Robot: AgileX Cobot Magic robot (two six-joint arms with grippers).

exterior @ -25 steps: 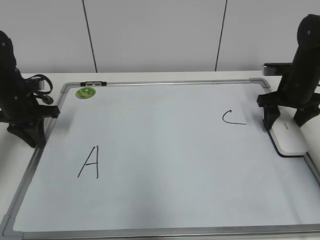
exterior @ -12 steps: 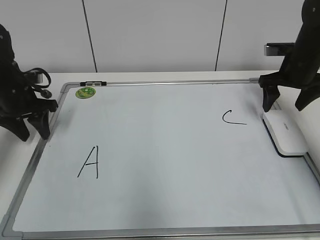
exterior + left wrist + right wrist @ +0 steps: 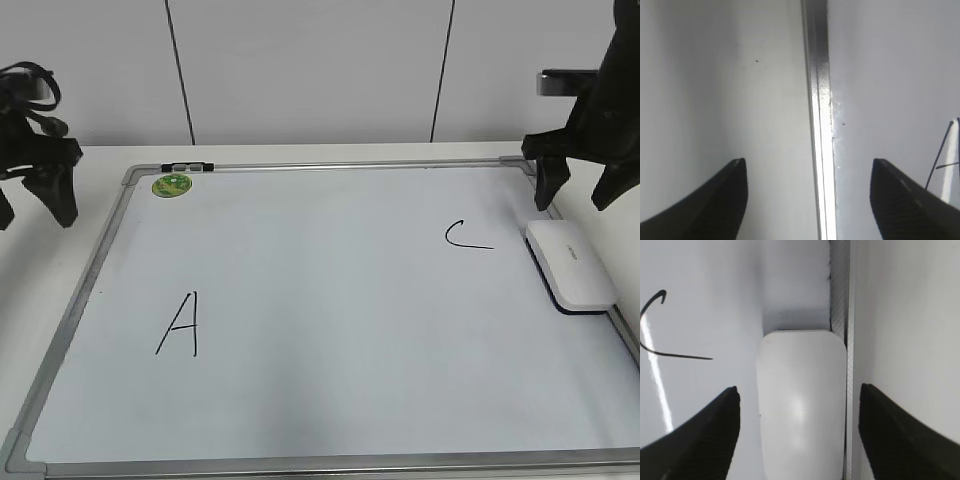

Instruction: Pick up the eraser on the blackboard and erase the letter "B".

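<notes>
The right end effector (image 3: 578,197) hung at the upper right of the exterior frame, its fingers spread apart and empty, just above the far end of the eraser (image 3: 571,265). In the right wrist view the two dark fingertips (image 3: 705,435) sat at the lower corners with the eraser (image 3: 801,415) centred between them, not touching it.

The eraser lay flat at the right edge of the blackboard (image 3: 330,380), its long side against the grey frame, with the "C" (image 3: 466,236) just to its left. An "A" (image 3: 180,325) stood at lower left and a green magnet (image 3: 171,185) at the upper left corner. No letter "B" was visible anywhere on the board, so the wiping appeared done and the eraser set back down.

If any step remained, it was judged to be clearing away: the end effector should rise straight up with its fingers wide so neither catches the eraser or the frame beside it, and stay clear of the "C".

The right arm stood steep, wrist pointed down at the board. The left end effector (image 3: 35,195), also spread apart and holding nothing, hovered at the upper left over the worktop (image 3: 70,165), straddling the board's left frame rail (image 3: 820,125) in its wrist view.
</notes>
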